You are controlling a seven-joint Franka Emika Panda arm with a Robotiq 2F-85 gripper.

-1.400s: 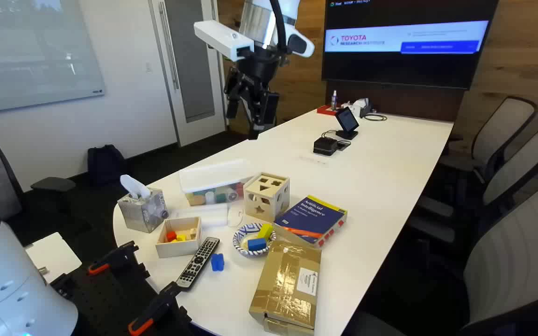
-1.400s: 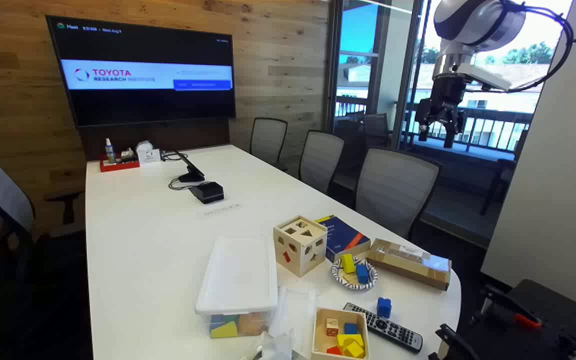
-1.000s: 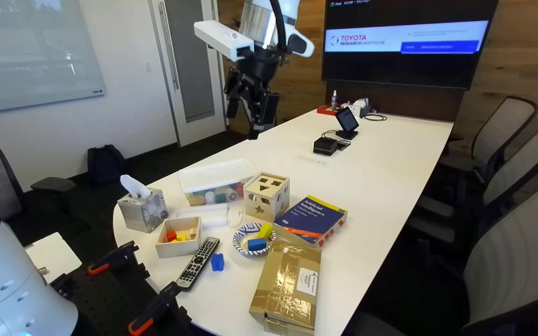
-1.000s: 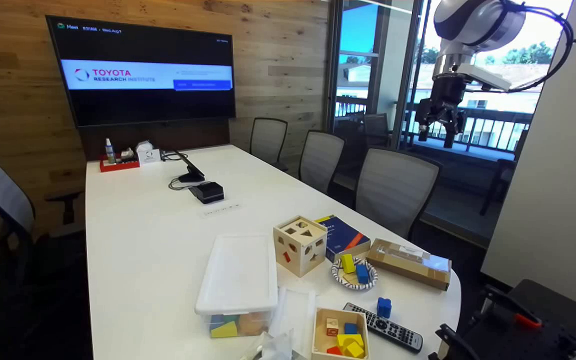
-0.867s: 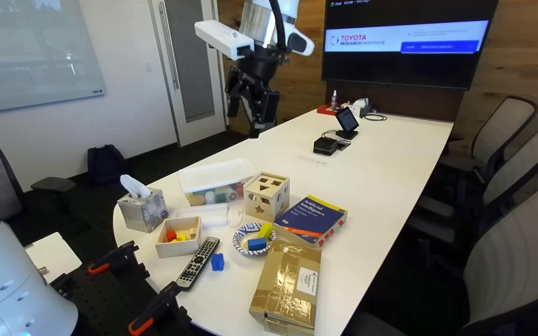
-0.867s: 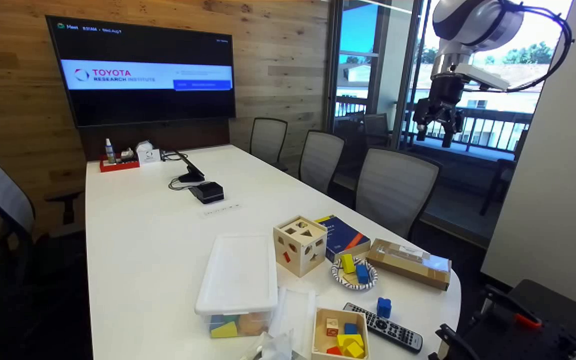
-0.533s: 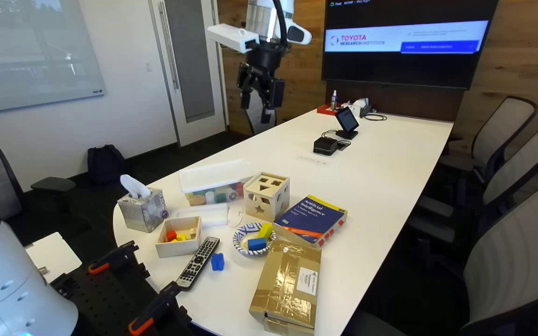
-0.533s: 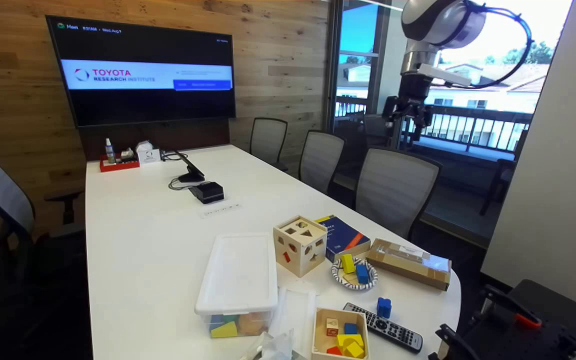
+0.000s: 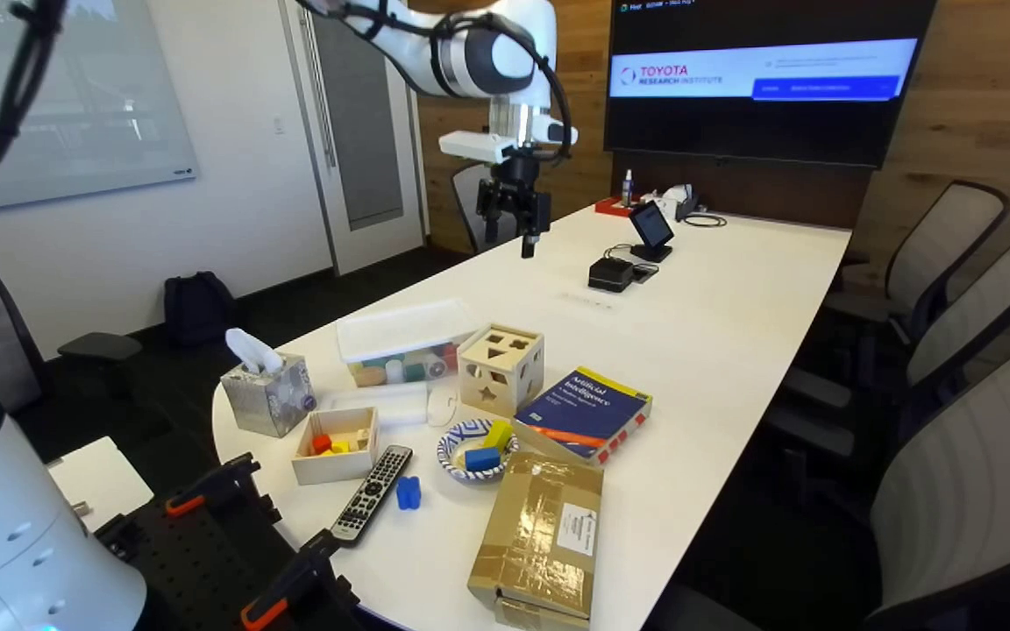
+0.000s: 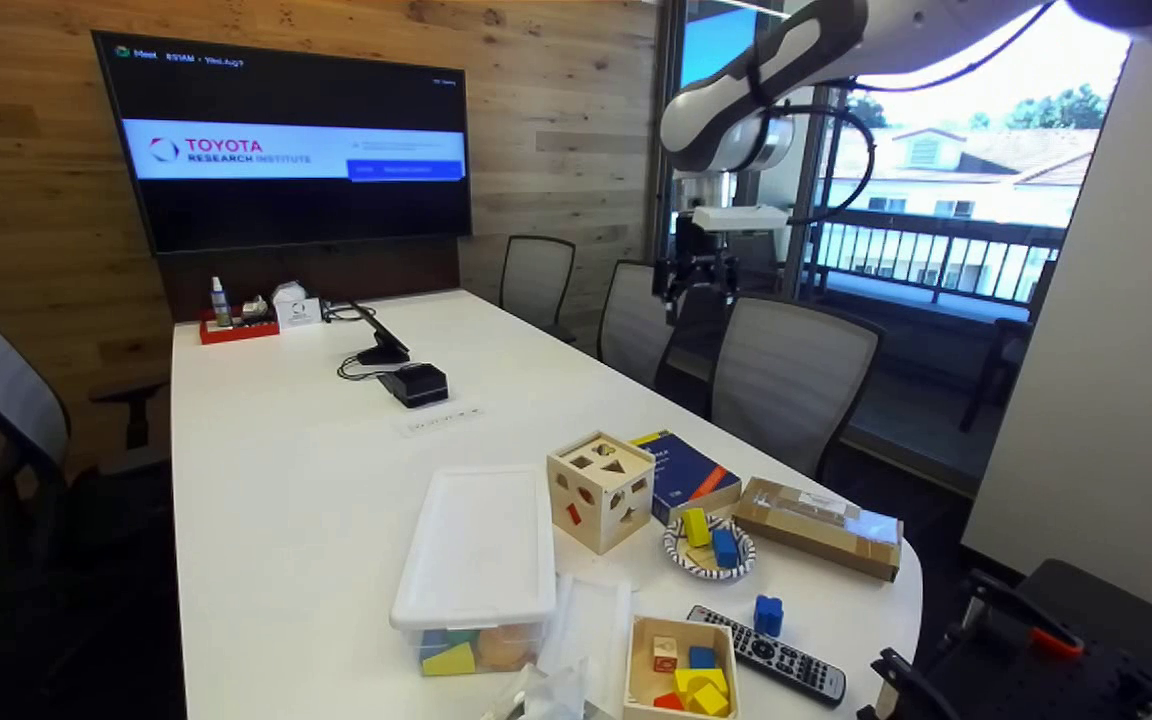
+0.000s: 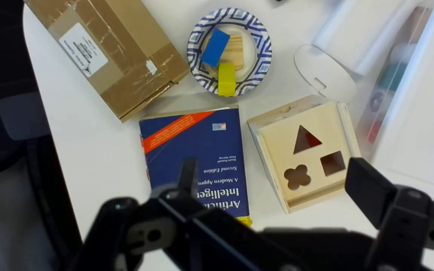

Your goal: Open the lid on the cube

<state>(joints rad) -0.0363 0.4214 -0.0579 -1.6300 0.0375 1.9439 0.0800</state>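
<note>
The cube (image 9: 511,388) is a light-wood box with dark cut-out holes, standing upright on the table in both exterior views (image 10: 591,512). The lid (image 9: 508,343) lies flat on its top, with triangle, square and clover holes. In the wrist view the lid (image 11: 283,150) sits between the cube's raised side rims (image 11: 271,175), and red shows through the triangle hole. My gripper (image 9: 510,238) is open and empty, high above the table and apart from the cube; it also shows in an exterior view (image 10: 701,295). In the wrist view its fingers (image 11: 272,169) stand wide apart, with the cube below.
A thick blue book (image 11: 198,150) and a patterned bowl (image 11: 256,49) of blocks lie close to the cube. A plastic bin (image 10: 481,545) stands on its other side. A cardboard box (image 9: 540,535), remote (image 9: 372,495), block tray (image 9: 334,469) and tissue box (image 9: 264,403) are nearby.
The arm has swung over the table. My gripper moved left and lower in an exterior view, and right and farther from the camera in an exterior view. Objects on the table have not moved.
</note>
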